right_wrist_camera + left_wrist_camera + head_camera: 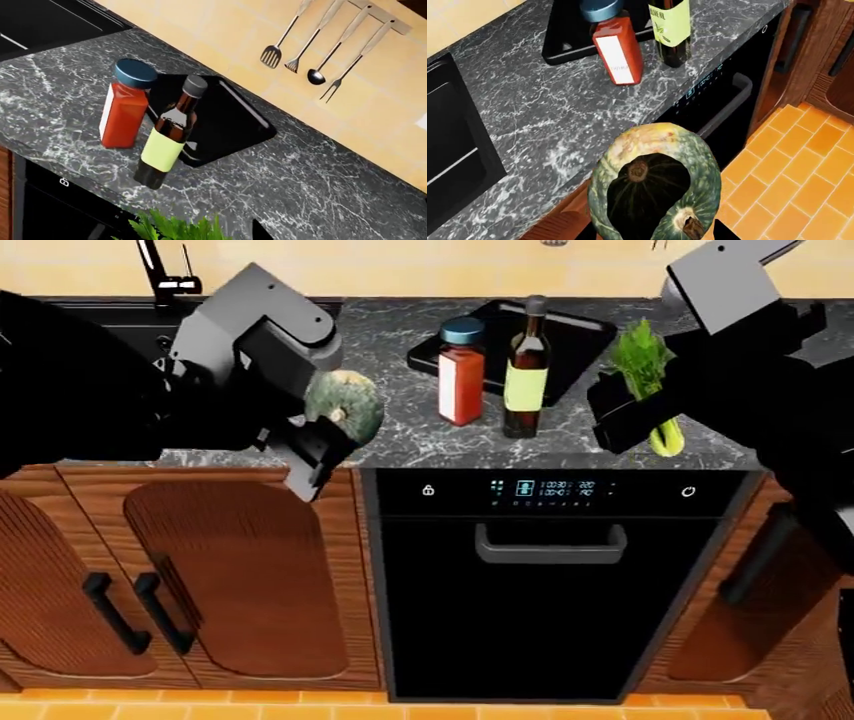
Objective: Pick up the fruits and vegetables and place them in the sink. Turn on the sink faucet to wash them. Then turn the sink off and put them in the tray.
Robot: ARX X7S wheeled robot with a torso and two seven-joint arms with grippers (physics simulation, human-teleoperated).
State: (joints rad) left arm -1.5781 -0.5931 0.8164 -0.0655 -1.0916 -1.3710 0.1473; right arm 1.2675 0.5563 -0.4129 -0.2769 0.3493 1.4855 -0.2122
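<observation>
Squash [657,185] fills the near part of the left wrist view: a ribbed dark-green one with a pale yellowish patch and a tan stem, held in the left hand [320,435], whose dark fingers are closed against its sides and carry it in the air, off the marbled grey surface [400,440] and over its front edge, above the wooden cupboard doors [200,580]. Taking the dishwasher [554,590] as the landmark, the squash hangs just beyond its upper left corner. Straight behind the dishwasher, on the surface, stand the red sauce bottle [461,375] with its blue cap and the oil bottle [526,370] with its yellow-green label, upright and close beside each other but apart. Behind them lies the tray [227,120], a shallow glossy black one; nothing lies in it, and both bottles stand just outside its front rim. Above the dishwasher's right end the right hand [641,425] grips the celery bunch [647,380] by its stalk, leaves uppermost, lifted over the surface; its fingers are shut on the stalk. Far back and left of the dishwasher, the sink [120,315] shows only as a dark strip with the faucet [160,270] rising behind it; what it holds is hidden by the left arm. Utensils [320,45] hang on the wall behind the tray.
</observation>
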